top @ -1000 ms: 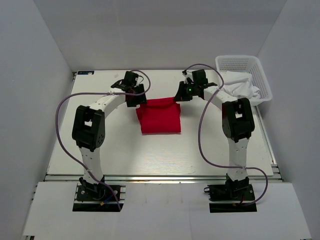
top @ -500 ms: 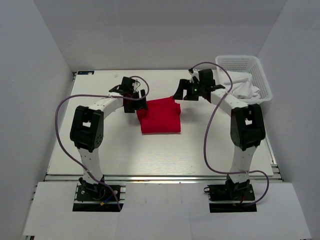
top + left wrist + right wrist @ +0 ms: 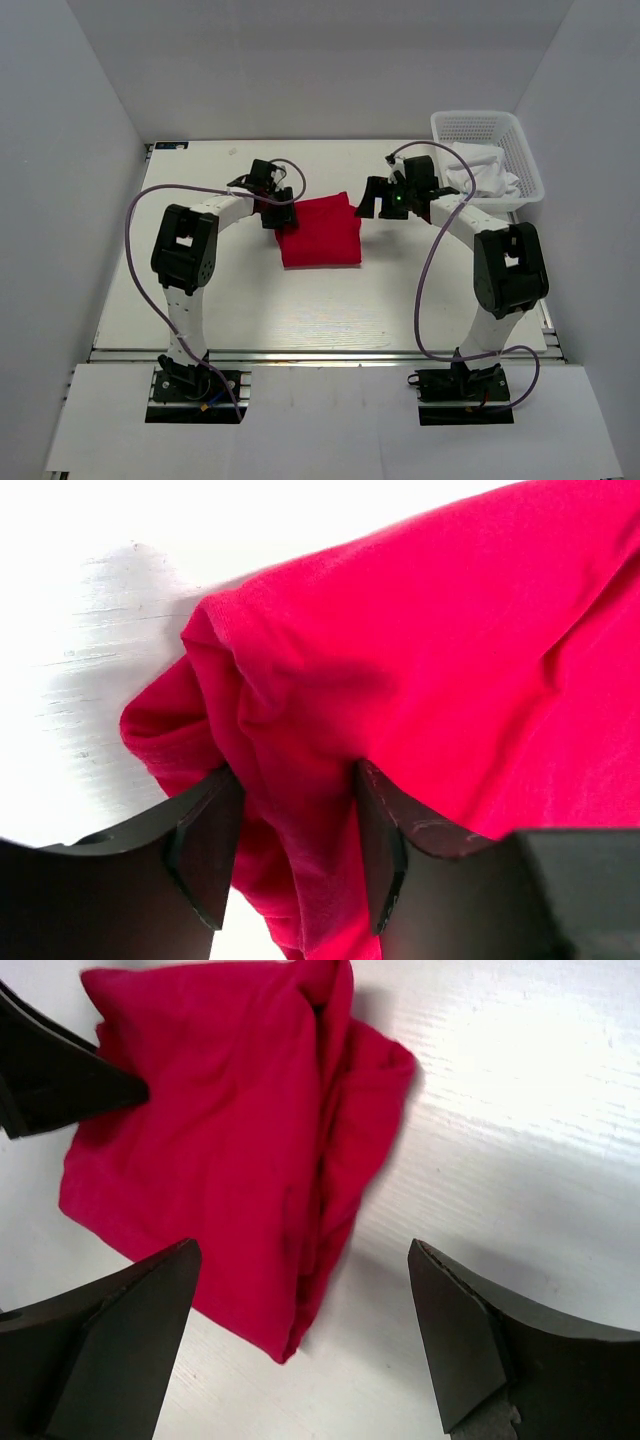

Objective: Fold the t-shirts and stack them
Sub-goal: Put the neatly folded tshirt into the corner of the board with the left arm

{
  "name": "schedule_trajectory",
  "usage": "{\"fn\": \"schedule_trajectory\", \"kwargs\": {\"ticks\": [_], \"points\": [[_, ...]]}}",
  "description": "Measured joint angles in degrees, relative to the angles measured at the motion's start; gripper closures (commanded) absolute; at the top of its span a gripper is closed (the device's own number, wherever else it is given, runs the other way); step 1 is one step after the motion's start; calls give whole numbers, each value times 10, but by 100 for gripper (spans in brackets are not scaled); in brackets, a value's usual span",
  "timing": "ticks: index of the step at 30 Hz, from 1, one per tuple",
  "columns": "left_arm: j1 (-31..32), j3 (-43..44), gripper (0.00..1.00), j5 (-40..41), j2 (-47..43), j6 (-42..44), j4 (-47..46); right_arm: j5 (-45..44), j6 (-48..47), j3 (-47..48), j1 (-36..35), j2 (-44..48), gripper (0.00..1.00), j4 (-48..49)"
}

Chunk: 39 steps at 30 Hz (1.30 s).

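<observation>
One bright red t-shirt (image 3: 320,232) lies folded into a rough square in the middle of the white table (image 3: 220,300). My left gripper (image 3: 275,212) sits at its far left corner. In the left wrist view the t-shirt (image 3: 450,630) fills the frame, and the left gripper (image 3: 292,780) has its jaws closed in on a bunched ridge of red fabric that touches both fingers. My right gripper (image 3: 372,200) hangs just off the far right corner. In the right wrist view it (image 3: 302,1250) stands wide open over the t-shirt (image 3: 210,1130) edge, holding nothing.
A white plastic basket (image 3: 490,118) at the back right holds crumpled white cloth (image 3: 485,172). A dark finger of the left gripper (image 3: 60,1080) shows at the upper left of the right wrist view. Grey walls close in the table on three sides.
The right gripper let go of the shirt's far right corner, opened wide and backed off to the right. The left gripper moved onto the far left corner and narrowed around a fold.
</observation>
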State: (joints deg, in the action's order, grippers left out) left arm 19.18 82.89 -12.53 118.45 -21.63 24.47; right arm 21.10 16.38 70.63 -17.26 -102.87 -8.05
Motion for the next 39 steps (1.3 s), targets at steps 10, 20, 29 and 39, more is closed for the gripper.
{"fn": "schedule_trajectory", "kwargs": {"ticks": [10, 20, 29, 39], "points": [[-1, -24, 100, -71, 6, 6, -46, -4, -5, -12, 1, 27, 10, -7], [-13, -37, 100, -155, 10, 78, -112, -17, -18, -48, 9, 65, 10, -3], [-82, 6, 100, -179, -27, 210, -97, -15, -23, -56, 11, 73, 10, 7], [-190, 232, 100, -124, 33, 315, 23, -8, -25, -26, 11, 50, 10, 7]]}}
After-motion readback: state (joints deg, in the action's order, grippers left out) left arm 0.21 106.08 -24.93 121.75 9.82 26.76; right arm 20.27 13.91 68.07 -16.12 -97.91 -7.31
